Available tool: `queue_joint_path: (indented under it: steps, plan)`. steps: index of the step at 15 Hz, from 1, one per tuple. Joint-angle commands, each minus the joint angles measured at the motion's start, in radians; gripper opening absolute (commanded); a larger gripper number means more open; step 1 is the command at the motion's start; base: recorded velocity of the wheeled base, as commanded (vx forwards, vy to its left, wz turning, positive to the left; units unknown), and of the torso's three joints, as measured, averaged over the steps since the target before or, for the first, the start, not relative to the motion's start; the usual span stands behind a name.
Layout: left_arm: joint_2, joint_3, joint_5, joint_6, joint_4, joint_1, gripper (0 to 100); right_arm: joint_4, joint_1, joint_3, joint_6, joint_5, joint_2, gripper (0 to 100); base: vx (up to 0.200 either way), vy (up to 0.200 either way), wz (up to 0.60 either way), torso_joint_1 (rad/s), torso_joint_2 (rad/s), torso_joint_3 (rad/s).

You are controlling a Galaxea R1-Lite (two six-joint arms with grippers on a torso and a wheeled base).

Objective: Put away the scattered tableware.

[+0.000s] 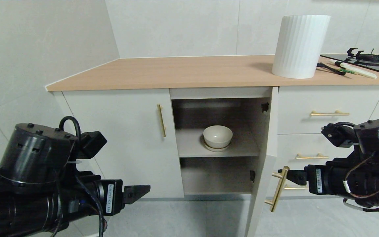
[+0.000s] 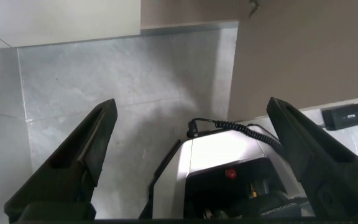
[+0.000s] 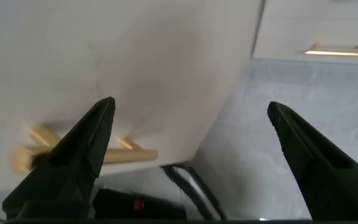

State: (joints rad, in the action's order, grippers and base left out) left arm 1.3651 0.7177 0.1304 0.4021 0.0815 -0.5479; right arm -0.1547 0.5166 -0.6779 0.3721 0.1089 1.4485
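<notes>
two sets of fingers (image 3: 79, 149) apart: left gripper (image 2: 191, 102), right gripper (image 3: 190, 104) just beside door handle (image 1: 278, 187); risk: glancing push, slammed door (image 1: 262, 148), jarred bowl (image 1: 217, 135).

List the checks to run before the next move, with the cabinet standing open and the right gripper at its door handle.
1. Bowl stowed on the cabinet shelf, on a plate: ok.
2. Cabinet door shut: not ok, it stands open.
3. Right gripper open beside the door handle: ok, not closed on it.
4. Left gripper open, empty, clear of the door: ok.
5. Countertop free of tableware: cannot tell; a white ribbed container and utensils lie there.
</notes>
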Motion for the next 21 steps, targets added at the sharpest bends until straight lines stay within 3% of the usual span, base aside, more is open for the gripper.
queue_joint_path:
  steps: [1,3,6,7,10,14,15,17,21]
  plan:
    - [-0.004,0.000,0.001,-0.002,0.000,0.000,100,-0.046,0.022,-0.002,0.001,-0.011,0.075,100,0.000,0.000,0.00,0.000,0.00,0.000]
    - [-0.034,0.003,0.000,-0.005,0.000,0.000,100,-0.138,0.022,-0.008,-0.009,-0.034,0.099,100,0.000,0.000,0.00,0.000,0.00,0.000]
    - [-0.035,0.005,0.000,-0.005,0.000,0.003,100,-0.140,0.020,-0.065,-0.085,-0.155,0.110,100,0.000,0.000,0.00,0.000,0.00,0.000]
    - [-0.034,0.002,0.001,-0.008,0.000,0.003,100,-0.123,0.020,-0.111,-0.164,-0.160,0.167,100,0.000,0.000,0.00,0.000,0.00,0.000]
    - [-0.040,0.005,0.001,-0.006,0.000,0.003,100,-0.128,0.005,-0.111,-0.171,-0.161,0.219,100,0.000,0.000,0.00,0.000,0.00,0.000]
    - [-0.037,0.005,-0.002,-0.006,0.000,0.003,100,-0.189,0.003,-0.108,-0.151,-0.133,0.328,100,0.000,0.000,0.00,0.000,0.00,0.000]
    - [-0.026,0.002,-0.002,-0.006,0.000,0.003,100,-0.306,0.003,-0.106,-0.087,-0.091,0.392,100,0.000,0.000,0.00,0.000,0.00,0.000]
    - [-0.020,0.002,-0.002,-0.006,0.000,0.003,100,-0.411,0.003,-0.106,-0.073,-0.051,0.440,100,0.000,0.000,0.00,0.000,0.00,0.000]
    - [-0.017,0.002,-0.002,-0.006,0.000,0.003,100,-0.488,0.003,-0.141,-0.006,-0.012,0.509,100,0.000,0.000,0.00,0.000,0.00,0.000]
